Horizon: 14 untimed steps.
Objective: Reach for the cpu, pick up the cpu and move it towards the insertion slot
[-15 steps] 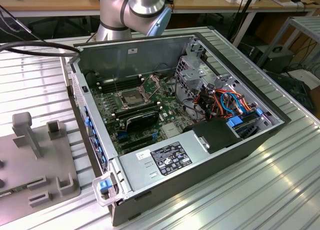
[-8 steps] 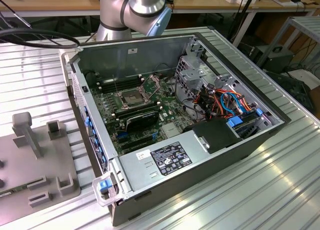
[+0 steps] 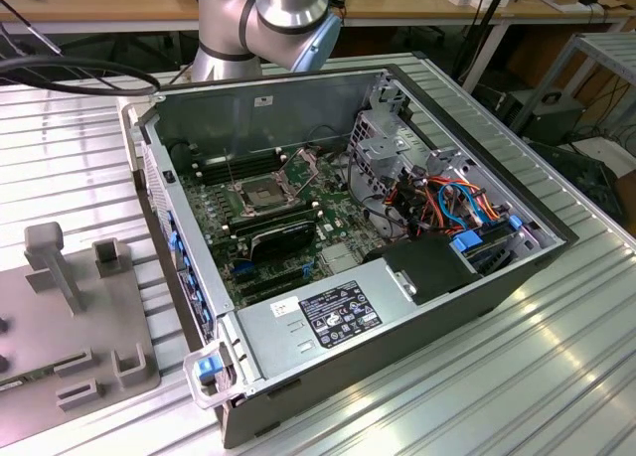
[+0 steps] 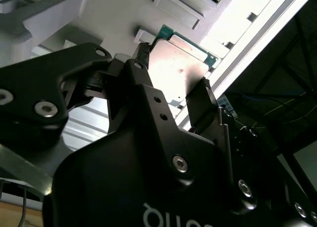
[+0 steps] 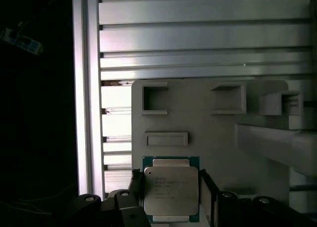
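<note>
One cpu, one tool, one insertion slot, one computer case.

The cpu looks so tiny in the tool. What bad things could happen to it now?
The tool grips the cpu by just two thin edges, so it might slip or tilt and drop onto the grey plate. The insertion slot sits deep inside the computer case, with walls and cables close by, so the tool might bump something there.
</note>
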### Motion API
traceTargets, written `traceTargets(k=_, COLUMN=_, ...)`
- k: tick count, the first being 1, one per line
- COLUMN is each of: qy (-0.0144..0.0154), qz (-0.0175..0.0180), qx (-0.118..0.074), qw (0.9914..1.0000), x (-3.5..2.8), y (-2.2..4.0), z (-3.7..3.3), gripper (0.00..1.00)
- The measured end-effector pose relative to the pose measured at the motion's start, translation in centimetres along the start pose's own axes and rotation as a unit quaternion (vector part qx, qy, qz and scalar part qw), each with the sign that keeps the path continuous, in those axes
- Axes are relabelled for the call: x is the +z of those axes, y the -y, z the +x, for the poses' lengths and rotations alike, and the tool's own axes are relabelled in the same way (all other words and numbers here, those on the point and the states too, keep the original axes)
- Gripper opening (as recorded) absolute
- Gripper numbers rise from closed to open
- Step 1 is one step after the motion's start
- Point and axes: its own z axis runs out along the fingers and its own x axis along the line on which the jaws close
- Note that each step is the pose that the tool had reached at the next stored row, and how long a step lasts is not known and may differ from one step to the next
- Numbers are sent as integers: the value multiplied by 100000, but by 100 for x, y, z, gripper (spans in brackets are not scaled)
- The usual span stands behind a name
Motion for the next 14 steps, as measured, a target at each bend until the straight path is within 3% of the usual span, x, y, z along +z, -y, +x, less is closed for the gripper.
traceTargets(k=4, qy=-5, qz=47, qx=1, qw=100000, x=-62, y=-2, z=-1, gripper=55)
traceTargets(k=13, qy=1, qz=97, qx=-5, qw=100000, x=-378, y=-14, z=-3, gripper=55)
traceTargets(k=14, qy=3, qz=120, qx=0, qw=100000, x=-445, y=-17, z=-2, gripper=55)
